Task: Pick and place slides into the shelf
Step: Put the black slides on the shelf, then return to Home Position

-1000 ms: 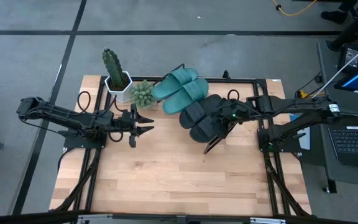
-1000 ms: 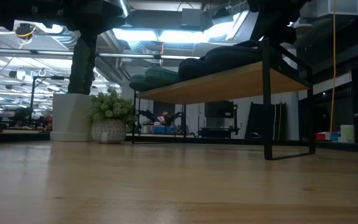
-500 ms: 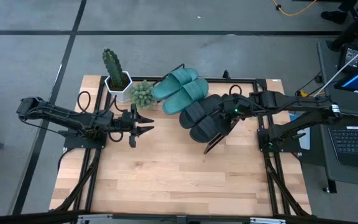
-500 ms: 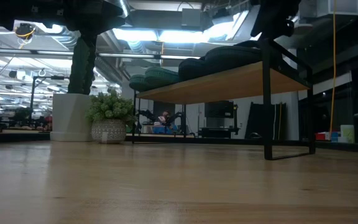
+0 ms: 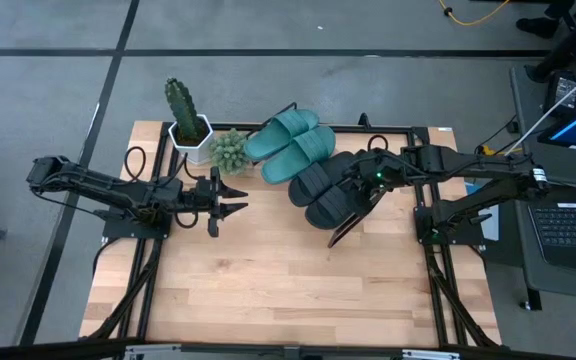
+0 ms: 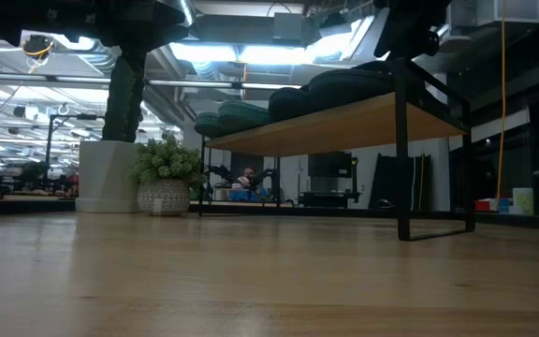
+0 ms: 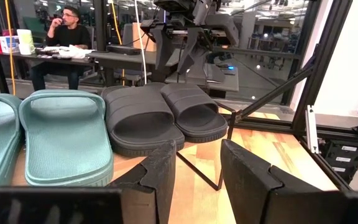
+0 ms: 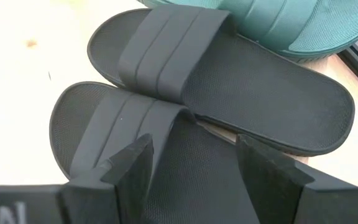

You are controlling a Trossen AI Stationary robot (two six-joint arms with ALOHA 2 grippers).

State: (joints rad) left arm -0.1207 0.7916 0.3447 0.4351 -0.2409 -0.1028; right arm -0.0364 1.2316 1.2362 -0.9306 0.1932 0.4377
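Observation:
Two teal slides [image 5: 293,145] and two black slides [image 5: 328,188] lie side by side, soles down, on the slanted wooden shelf [image 6: 344,117] at the table's far middle. My right gripper [image 5: 360,185] hangs open just above the black slide [image 8: 135,124] nearest the table's right edge, one finger over its strap, the other toward its heel. No touch shows. The second black slide [image 8: 229,93] and a teal one [image 8: 291,18] lie beyond it. My left gripper [image 5: 236,200] waits open and level to the left of the shelf. It faces the slides [image 7: 166,112] with nothing between its fingers [image 7: 197,174].
A cactus in a white pot [image 5: 183,115] and a small bushy plant [image 5: 228,150] stand at the far left beside the shelf. The shelf's black frame [image 5: 346,230] juts toward the table's middle. Bare wood [image 5: 268,290] spreads over the near half. A person [image 7: 67,25] sits beyond the table.

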